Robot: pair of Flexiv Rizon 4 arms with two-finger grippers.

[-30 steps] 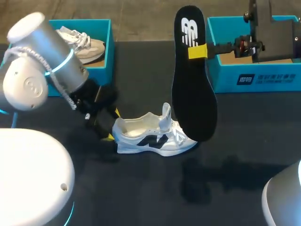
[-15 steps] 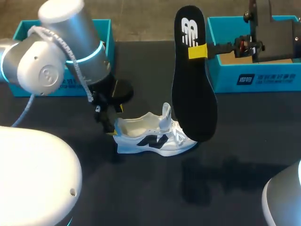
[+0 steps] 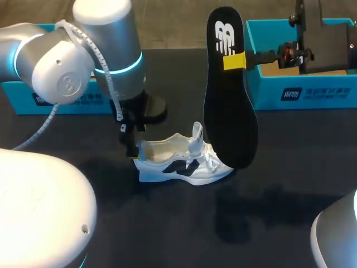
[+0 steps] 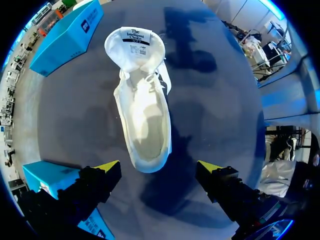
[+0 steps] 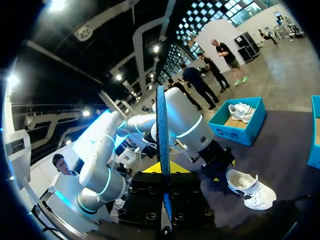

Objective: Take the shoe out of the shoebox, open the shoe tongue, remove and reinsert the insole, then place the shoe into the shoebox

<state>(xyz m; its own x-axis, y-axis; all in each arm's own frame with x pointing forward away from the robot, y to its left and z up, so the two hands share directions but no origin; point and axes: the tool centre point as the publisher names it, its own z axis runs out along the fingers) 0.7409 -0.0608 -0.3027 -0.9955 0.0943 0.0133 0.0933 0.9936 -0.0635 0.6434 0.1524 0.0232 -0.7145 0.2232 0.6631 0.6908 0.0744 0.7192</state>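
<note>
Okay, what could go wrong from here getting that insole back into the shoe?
The black foam insole hangs long below the right fingers, gripped only near its top; its free end may snag the raised tongue of the white sneaker. The left fingers stand open either side of the heel, so the unheld sneaker may slide when pushed.

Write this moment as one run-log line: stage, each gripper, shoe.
stage: insole out, not reinserted | left gripper: open, at heel of shoe | right gripper: shut on insole, held up | shoe: upright on table
</note>
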